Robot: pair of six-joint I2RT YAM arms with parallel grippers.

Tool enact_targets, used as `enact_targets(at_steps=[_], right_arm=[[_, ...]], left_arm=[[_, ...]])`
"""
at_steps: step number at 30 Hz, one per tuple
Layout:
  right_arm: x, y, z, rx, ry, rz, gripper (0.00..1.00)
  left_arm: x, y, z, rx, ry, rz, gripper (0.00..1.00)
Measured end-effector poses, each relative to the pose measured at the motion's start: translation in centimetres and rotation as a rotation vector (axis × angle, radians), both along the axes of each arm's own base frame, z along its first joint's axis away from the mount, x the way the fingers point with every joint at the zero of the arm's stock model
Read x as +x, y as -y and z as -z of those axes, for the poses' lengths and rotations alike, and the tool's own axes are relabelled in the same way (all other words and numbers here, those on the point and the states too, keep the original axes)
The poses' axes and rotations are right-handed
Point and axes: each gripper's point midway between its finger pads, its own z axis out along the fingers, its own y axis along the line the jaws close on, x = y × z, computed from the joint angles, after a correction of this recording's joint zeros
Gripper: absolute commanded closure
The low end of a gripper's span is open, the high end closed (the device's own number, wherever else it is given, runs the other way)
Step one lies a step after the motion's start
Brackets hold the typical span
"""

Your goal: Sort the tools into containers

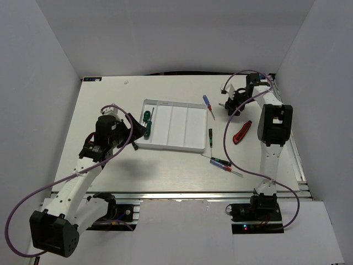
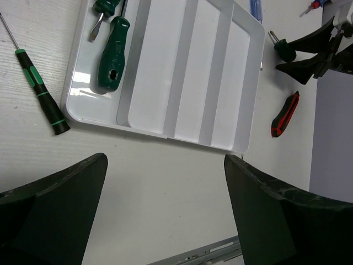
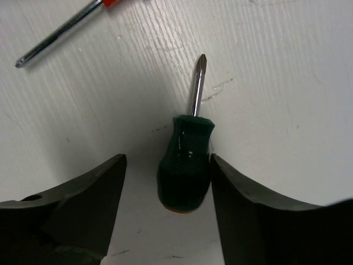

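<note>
Between the right jaws: a stubby green screwdriver, with most tools not yet sorted

Between the right jaws, which stand open and grip nothing, a stubby green screwdriver (image 3: pixel 185 165) lies flat on the desk (image 3: pixel 287 83). Its handle sits in the gap and its tip points away. One jaw looks very close to the handle, but contact cannot be confirmed. Just beyond it lies a red-handled screwdriver (image 3: pixel 55 34), mostly bare steel shaft in this view. The left jaws are also open and hold nothing, hovering above the near edge of the white tray (image 2: pixel 160 61).

The tray's leftmost compartment holds a large green-handled screwdriver (image 2: pixel 112 55) and a second green one (image 2: pixel 105 5) beside it. The other three compartments show only bare plastic. Just outside that end lies a slim green-and-black driver (image 2: pixel 39 88). To the right of the tray, the desk carries a blue-handled screwdriver (image 1: pixel 207 104), a thin dark driver (image 1: pixel 210 137), a red-and-black utility knife (image 1: pixel 242 132) and a small group of drivers (image 1: pixel 220 162).

The sorting looks to be at an early stage, with two tools placed and most left out. The stubby green screwdriver seems to be the next pick.
</note>
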Motion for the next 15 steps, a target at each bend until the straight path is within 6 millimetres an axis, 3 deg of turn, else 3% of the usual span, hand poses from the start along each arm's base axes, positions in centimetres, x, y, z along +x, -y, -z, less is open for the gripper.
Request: enact_targets(at_steps=[4, 9, 12, 15], right_arm=[[0.0, 0.8, 0.3, 0.022, -0.027, 0.042, 0.48], [0.0, 1.6, 0.3, 0.037, -0.059, 0.122, 0.79], [0.0, 2.0, 0.3, 0.061, -0.071, 0.165, 0.83], [-1.6, 1.8, 0.0, 0.098, -0.095, 0.199, 0.87]], left_arm=[[-0.2, -0.2, 0.2, 0.006, -0.01, -0.005, 0.02], [-0.4, -0.4, -0.3, 0.006, 0.007, -0.013, 0.02], [-0.5, -0.5, -0.6, 0.006, 0.018, -0.019, 0.02], [-0.5, -0.7, -0.8, 0.008, 0.025, -0.026, 0.02]])
